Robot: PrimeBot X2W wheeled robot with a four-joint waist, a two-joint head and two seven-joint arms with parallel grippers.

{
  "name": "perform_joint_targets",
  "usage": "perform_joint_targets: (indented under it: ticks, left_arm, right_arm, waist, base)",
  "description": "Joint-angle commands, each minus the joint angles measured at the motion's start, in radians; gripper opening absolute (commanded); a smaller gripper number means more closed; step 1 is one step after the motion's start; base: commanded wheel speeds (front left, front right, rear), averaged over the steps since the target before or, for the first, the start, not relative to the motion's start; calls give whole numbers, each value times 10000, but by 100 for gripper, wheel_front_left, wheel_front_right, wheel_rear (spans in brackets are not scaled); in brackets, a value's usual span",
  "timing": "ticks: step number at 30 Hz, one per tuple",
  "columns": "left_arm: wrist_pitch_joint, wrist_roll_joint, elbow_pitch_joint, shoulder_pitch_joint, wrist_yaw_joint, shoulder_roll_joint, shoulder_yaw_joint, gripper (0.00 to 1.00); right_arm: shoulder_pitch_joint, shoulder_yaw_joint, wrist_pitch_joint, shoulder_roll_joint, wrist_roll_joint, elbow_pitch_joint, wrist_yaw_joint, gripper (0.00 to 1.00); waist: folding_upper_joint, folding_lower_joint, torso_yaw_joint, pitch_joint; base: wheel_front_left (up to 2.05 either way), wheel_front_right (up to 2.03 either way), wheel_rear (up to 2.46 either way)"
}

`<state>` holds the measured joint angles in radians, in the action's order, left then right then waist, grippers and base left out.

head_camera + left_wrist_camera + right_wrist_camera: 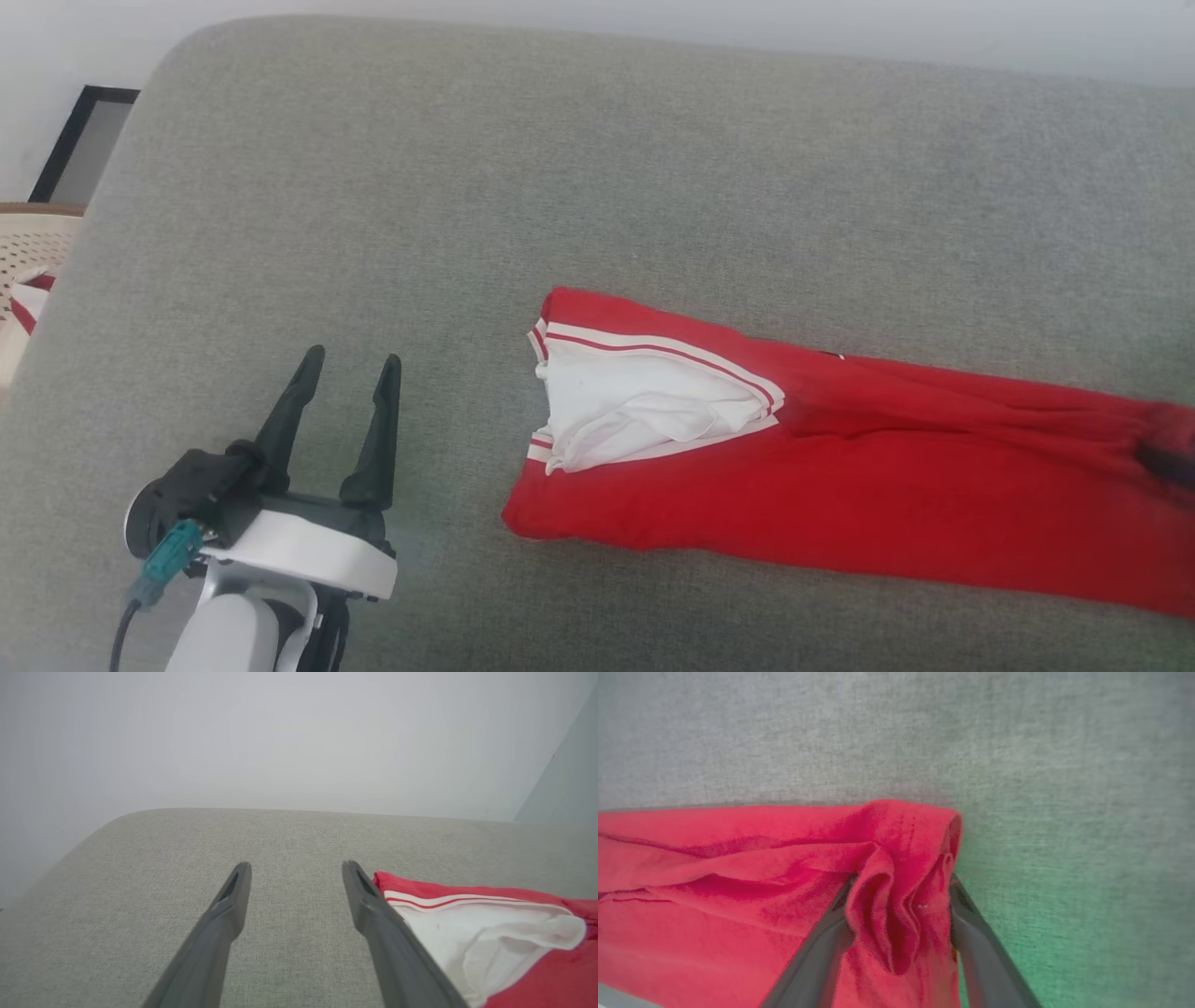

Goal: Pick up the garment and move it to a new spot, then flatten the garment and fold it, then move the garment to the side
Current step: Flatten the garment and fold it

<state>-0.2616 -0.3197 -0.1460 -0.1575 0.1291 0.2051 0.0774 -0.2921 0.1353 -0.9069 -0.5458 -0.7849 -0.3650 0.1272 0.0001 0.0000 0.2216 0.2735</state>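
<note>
The garment (840, 485) lies folded into a long red strip across the grey cushion (467, 187), a white sleeve with red-and-white striped trim on top at its left end. My left gripper (355, 359) is open over bare cushion, left of that end. In the left wrist view the left gripper (294, 868) holds nothing, and the garment (514, 933) sits beside its right finger. At the garment's right end the right gripper (1162, 459) shows as a dark shape. In the right wrist view the right gripper (899, 882) is closing on a bunched fold of the garment (738, 882) between its fingers.
The cushion's rounded far-left corner (177, 65) drops toward a pale wall. A woven basket (33, 247) with red-and-white cloth stands off the left edge, a dark frame (79, 140) behind it. Bare cushion spreads beyond and left of the garment.
</note>
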Motion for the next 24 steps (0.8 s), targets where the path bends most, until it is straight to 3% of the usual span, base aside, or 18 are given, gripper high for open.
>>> perform_joint_targets:
  ticks: [1, 7, 13, 20, 24]
  left_arm:
    - [-42, 40, 65, 128, 13, -70, -67, 100]
    - [-42, -27, 30, 348, 13, -102, -255, 100]
    - [-44, -69, 191, 555, 13, -56, -548, 100]
    - [-42, 62, 397, 718, 13, -45, -634, 100]
    - [-42, 113, 364, 722, 14, -45, -554, 100]
  right_arm:
    - [300, -414, -287, 767, -49, -230, 62, 0]
    - [-85, 332, 281, 717, 188, 196, 35, 0]
    - [-187, 1362, 847, 105, 527, 470, 27, 0]
    - [-337, 3236, 2015, -1085, 1698, -613, 28, 0]
    - [-252, 3423, 2424, -1118, 2250, -825, 33, 0]
  waist:
    - [-1, 0, -38, 20]
    - [-1, 0, -315, 38]
    - [-1, 0, -779, 43]
    - [-1, 0, -1226, 49]
    - [-1, 0, -1309, -61]
  base:
    - [0, 0, 0]
    - [0, 0, 0]
    - [0, 0, 0]
    - [0, 0, 0]
    - [0, 0, 0]
